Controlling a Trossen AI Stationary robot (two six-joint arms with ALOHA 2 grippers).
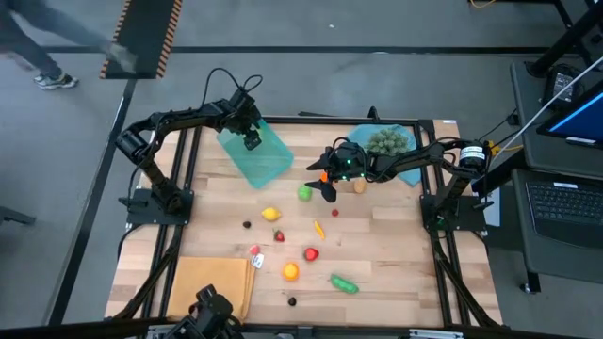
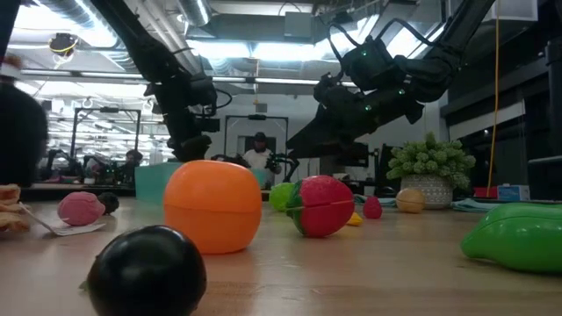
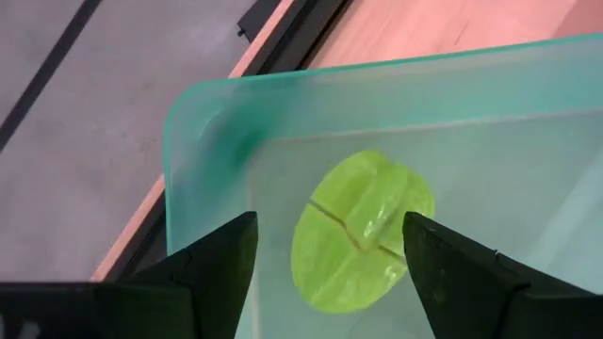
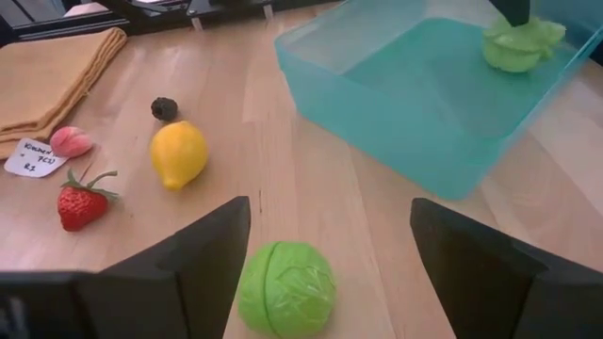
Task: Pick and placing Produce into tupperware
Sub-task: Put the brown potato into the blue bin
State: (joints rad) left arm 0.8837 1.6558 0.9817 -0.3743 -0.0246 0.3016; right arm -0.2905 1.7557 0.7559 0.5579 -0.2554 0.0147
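Left wrist view: left gripper point(image 3: 330, 250) spread over green fruit point(image 3: 361, 231) lying in tupperware point(image 3: 203, 122); right wrist view: right gripper point(image 4: 330, 245) spread above cabbage point(image 4: 285, 287).

My two arms point(image 1: 179, 121) are dark and thin, with black cables looping off them. My fingers point(image 3: 212, 273) are flat, black and wedge-shaped. Small green lights glow on my right arm point(image 2: 373, 83).

a folded orange-tan cloth point(image 1: 209, 285) lies at one corner of the wooden worktop point(image 1: 396, 254). a bushy grey-green cluster point(image 1: 387, 141) in a small pot sits on a blue piece point(image 1: 412, 169) at the far corner. a white paper tag point(image 4: 28, 156) lies near the cloth. a laptop point(image 1: 563, 202) stands on a side stand. people show in the room beyond.
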